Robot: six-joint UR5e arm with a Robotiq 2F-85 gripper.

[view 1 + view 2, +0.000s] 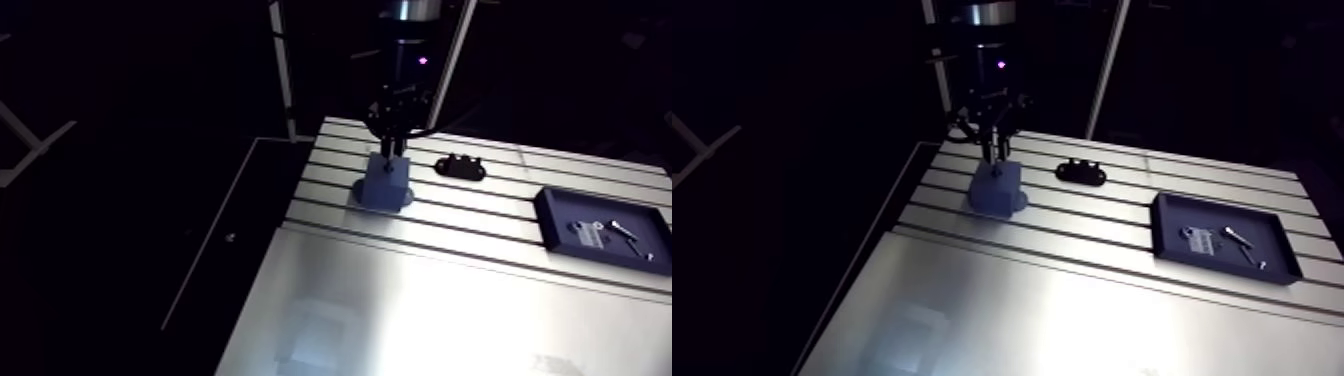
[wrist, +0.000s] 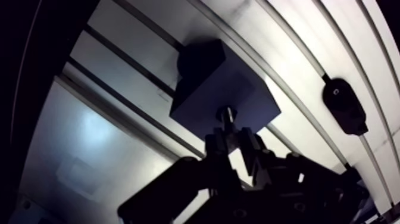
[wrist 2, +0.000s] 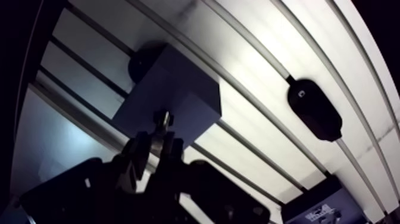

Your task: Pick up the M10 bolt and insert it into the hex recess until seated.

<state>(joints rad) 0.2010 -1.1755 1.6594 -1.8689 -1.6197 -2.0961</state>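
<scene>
A dark blue block [image 1: 385,184] with a round flange at its base stands on the slotted table [image 1: 420,300], near the far left. My gripper [image 2: 231,136] hangs straight above the block's top face, shut on a bolt [image 2: 225,117] whose tip points down at the block [image 2: 223,89]. In the wrist view the bolt [image 3: 162,122] sticks out between the two fingertips, just over or touching the top face. The hex recess itself is hidden under the bolt.
A small black oval bracket [image 1: 460,166] lies to the right of the block. Farther right sits a dark blue tray [image 1: 1220,240] holding a small metal plate and some screws. A smooth metal sheet [image 1: 1052,320] covers the near half of the table.
</scene>
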